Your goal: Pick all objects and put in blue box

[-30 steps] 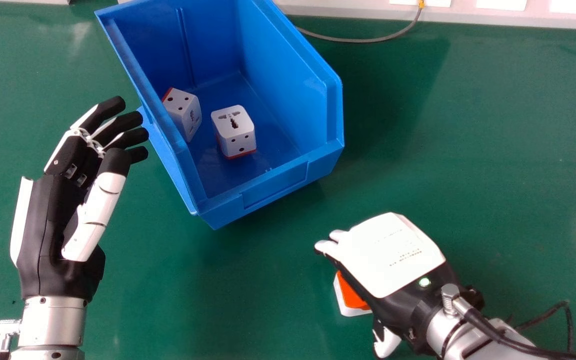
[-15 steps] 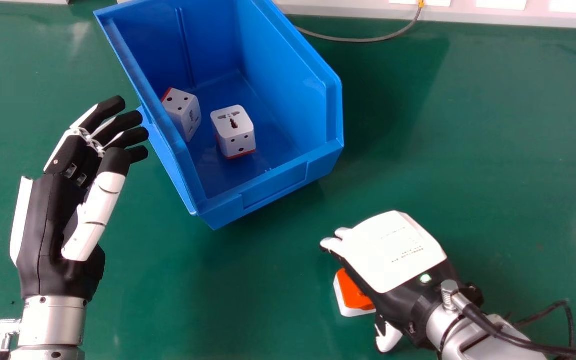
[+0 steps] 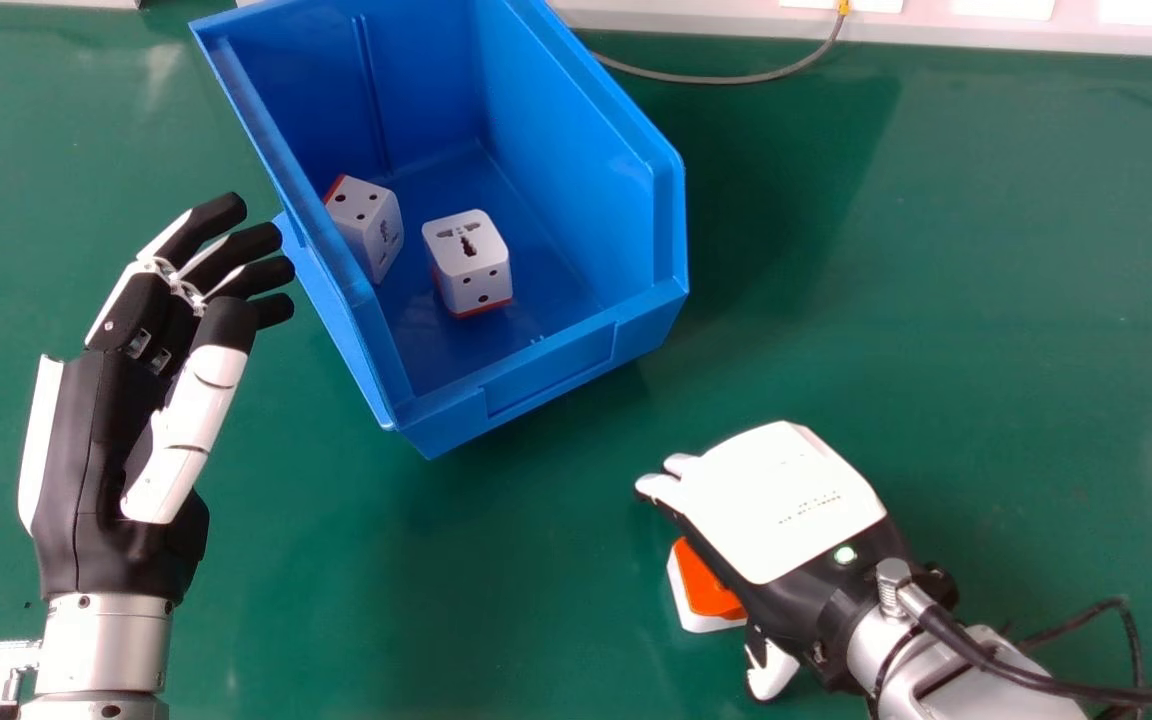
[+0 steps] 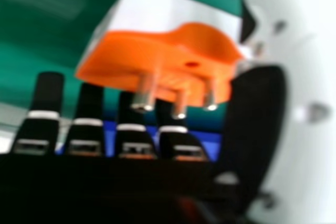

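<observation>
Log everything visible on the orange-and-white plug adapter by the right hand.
The adapter has a white, plastic-looking body and an orange face with three silvery, metal-looking pins and a small red spot. It sits on the green table, outside the blue box, orange face up. The right hand is over it, hiding part in the head view. Whether the thumb touches it, I can't tell.
</observation>
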